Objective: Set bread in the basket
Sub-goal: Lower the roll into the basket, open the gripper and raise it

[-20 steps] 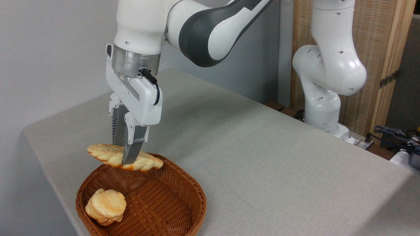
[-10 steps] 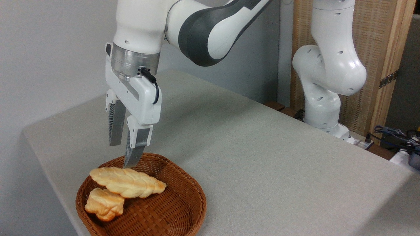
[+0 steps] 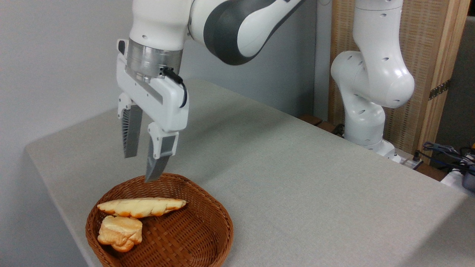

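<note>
Bread (image 3: 141, 207), the long braided loaf, lies inside the basket (image 3: 207, 226), stretched across its back-left part with one browned tip pointing right and its near edge resting against or on the small round bun (image 3: 120, 233) that sits in front of it by the left wall. You will find no readable writing, brand or label anywhere: the arm's white shells, the metal wrist ring and the claw body are all plain. Your claw (image 3: 141, 168) hangs above the basket's far rim, released, with its two grey fingers (image 3: 130, 131) spread apart and nothing between them; the nearer fingertip overlaps the rim line in the camera view, though you cannot tell if it touches. The fingers point down and the wrist is tilted slightly, so the white claw body slants from upper left to lower right, with a black cable (image 3: 178, 83) looping out beside the metal ring. The forearm reaches in from the upper right, and the arm's base column stands at the far right edge of the grey cloth-covered surface (image 3: 297, 178), before a wooden panel (image 3: 430, 55). A bundle of cables (image 3: 449, 152) lies off the right end.
</note>
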